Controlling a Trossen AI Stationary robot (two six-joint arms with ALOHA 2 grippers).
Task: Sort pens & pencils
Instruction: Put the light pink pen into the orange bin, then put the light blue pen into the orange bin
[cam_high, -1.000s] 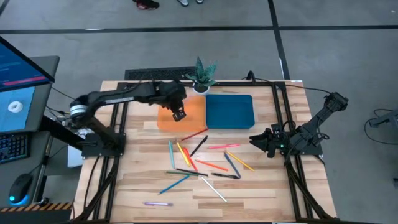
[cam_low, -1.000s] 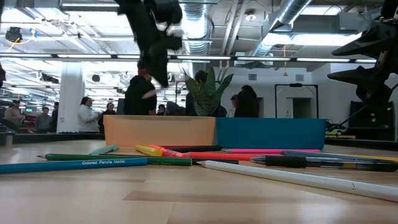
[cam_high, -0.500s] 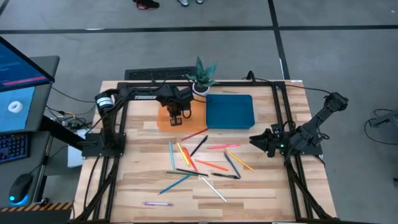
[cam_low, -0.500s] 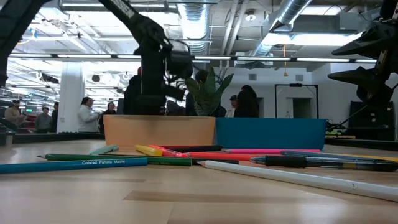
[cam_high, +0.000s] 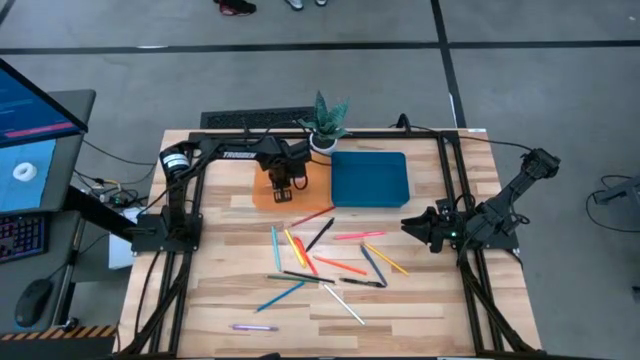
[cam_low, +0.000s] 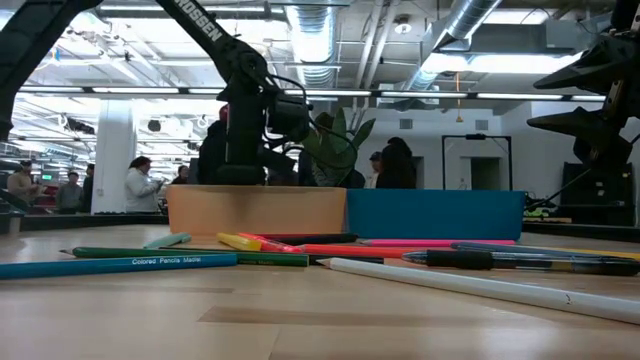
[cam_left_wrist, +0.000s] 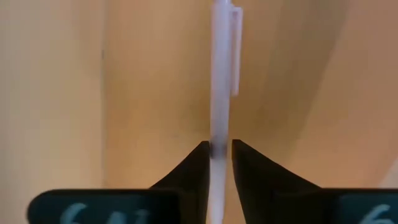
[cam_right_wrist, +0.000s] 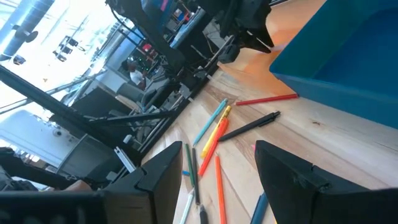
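My left gripper (cam_high: 282, 190) points down into the orange tray (cam_high: 315, 180), just opening around a pale pen with a clip (cam_left_wrist: 221, 74). In the low view its fingertips are hidden behind the orange tray's wall (cam_low: 255, 210). Several pens and pencils (cam_high: 330, 262) in red, orange, yellow, pink, blue, green, black and white lie flat and scattered on the wooden table. A purple one (cam_high: 252, 327) lies near the front edge. My right gripper (cam_high: 410, 225) waits open at the table's right side, level, above the table. My left gripper is letting go of the pale pen's barrel (cam_left_wrist: 220, 134), its two fingertips (cam_left_wrist: 194, 163) slightly apart on either side, away from the clip end. The fingers come from above, pointing down, and lie across the pen. The pen is level over the orange tray's floor; whether it rests on it, I cannot tell.
A blue tray (cam_high: 370, 178) sits right of the orange one. A small potted plant (cam_high: 325, 120) stands behind both at the far edge. People stand in the room beyond the table. Bare wood shows at the table's near left.
My left gripper has gone down with the pen into the orange tray, sinking behind its wall in the low view, and its wrist has rolled. The arm's elbow has swung in toward the table. My right arm has kept still.
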